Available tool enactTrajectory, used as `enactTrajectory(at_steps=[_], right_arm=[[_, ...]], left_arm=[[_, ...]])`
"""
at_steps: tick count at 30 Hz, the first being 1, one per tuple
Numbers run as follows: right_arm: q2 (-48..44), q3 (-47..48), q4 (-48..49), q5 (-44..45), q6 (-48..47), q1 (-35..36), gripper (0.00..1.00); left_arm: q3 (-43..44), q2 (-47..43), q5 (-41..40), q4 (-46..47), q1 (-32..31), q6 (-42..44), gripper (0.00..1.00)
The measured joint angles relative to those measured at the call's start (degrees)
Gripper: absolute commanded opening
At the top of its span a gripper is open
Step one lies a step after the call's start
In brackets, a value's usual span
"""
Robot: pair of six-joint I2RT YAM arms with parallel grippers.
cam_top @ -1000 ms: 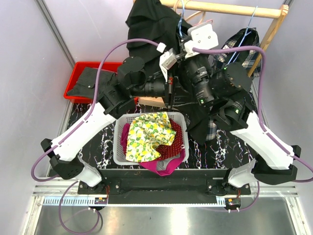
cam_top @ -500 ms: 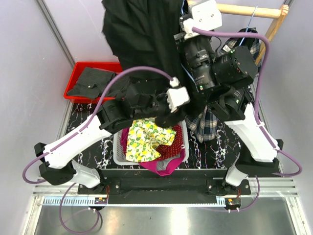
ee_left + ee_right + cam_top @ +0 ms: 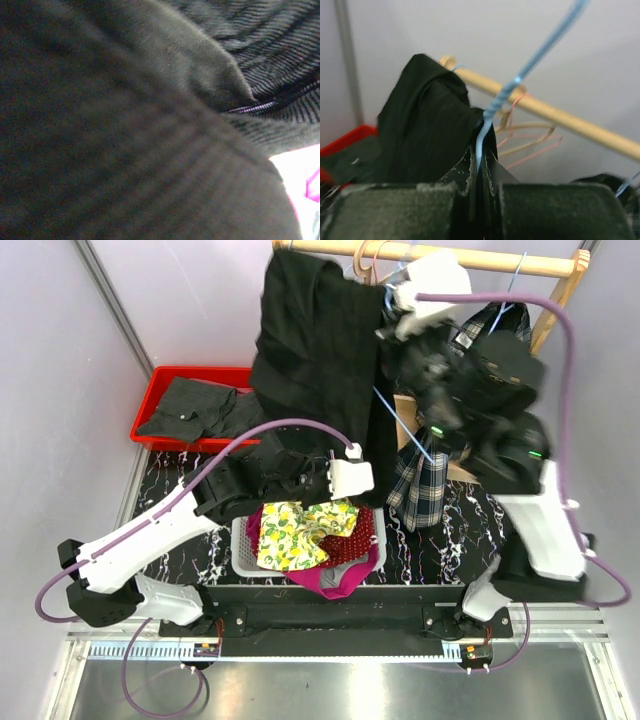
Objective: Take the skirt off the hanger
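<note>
Right gripper (image 3: pixel 479 172): clenched on the twisted neck of the light-blue wire hanger (image 3: pixel 492 107), close under the pale wooden rail (image 3: pixel 450 258). Black fabric skirt (image 3: pixel 315 340): hangs from that hanger, hem down at the left gripper (image 3: pixel 358 468). That claw is closed. Dark cloth fills its camera, so I cannot tell if it pinches any. Plaid garment (image 3: pixel 420 485) crowds the skirt's right edge; white plastic basket (image 3: pixel 240 540) sits just below the hem.

The top camera looks down from high up at the near side. The left wrist camera is pressed against dark cloth (image 3: pixel 150 125) — the right wrist camera faces the wooden rail (image 3: pixel 560 120), which the top view shares.
</note>
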Motion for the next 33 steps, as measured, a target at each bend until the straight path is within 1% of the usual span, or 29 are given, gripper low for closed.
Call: enactTrajectory(at_steps=[1, 2, 3, 5, 6, 7, 10, 11, 13, 16, 19, 25, 29, 33], right_arm=[[-2.29, -0.87, -5.09, -1.2, 4.46, -0.09, 0.0], [-4.22, -2.16, -7.52, -2.05, 6.97, -0.11, 0.0], [-8.57, -6.58, -10.43, -4.24, 11.76, -0.17, 0.0], [-17.64, -15.23, -15.19, -8.79, 18.82, -0.2, 0.0], [-22.97, -20.17, -16.92, -11.06, 22.34, -0.22, 0.0], [-28.26, -24.46, -18.56, -13.64, 25.51, -0.22, 0.0], [-41.09, -33.29, -23.02, -19.43, 32.7, -0.24, 0.0], [-43.87, -34.05, -24.55, -20.26, 34.36, -0.26, 0.0], [-46.51, -34.16, -26.36, -21.88, 36.65, -0.31, 0.0], [-45.4, -33.86, -27.52, -24.04, 38.1, -0.33, 0.0], [-40.28, -33.14, -29.81, -27.39, 38.56, -0.33, 0.0], [-30.73, -33.22, -32.83, -32.46, 38.71, -0.35, 0.0], [-30.6, -32.46, -34.95, -33.57, 38.69, -0.37, 0.0], [-32.96, -28.81, -36.68, -34.56, 38.49, -0.37, 0.0]], left_arm=[[0.61, 0.35, -0.46, -1.36, -0.2, 0.76, 0.07], [1.25, 0.61, -1.07, -2.27, -0.37, 1.57, 0.18], [2.25, 0.94, -1.97, -3.52, -0.52, 2.58, 0.44], [4.68, 1.51, -3.69, -5.07, -0.74, 4.42, 0.66], [6.03, 1.64, -4.66, -5.53, -0.79, 4.98, 0.85], [7.61, 1.77, -5.6, -6.05, -0.83, 5.35, 0.99], [13.31, 2.25, -7.28, -7.37, -0.81, 5.49, 0.99], [15.47, 2.47, -7.43, -7.58, -0.81, 5.33, 0.99], [20.28, 3.15, -6.93, -8.35, -0.83, 5.07, 0.99], [25.62, 3.74, -5.95, -8.94, -0.83, 4.63, 0.99], [28.37, 3.74, -4.9, -9.31, -0.55, 4.55, 0.99], [27.82, 4.39, -0.17, -10.91, 2.56, 6.16, 0.99], [24.28, 4.48, 2.73, -11.26, 6.97, 8.13, 0.99], [21.73, 4.44, 8.96, -14.03, 14.95, 10.8, 0.99]])
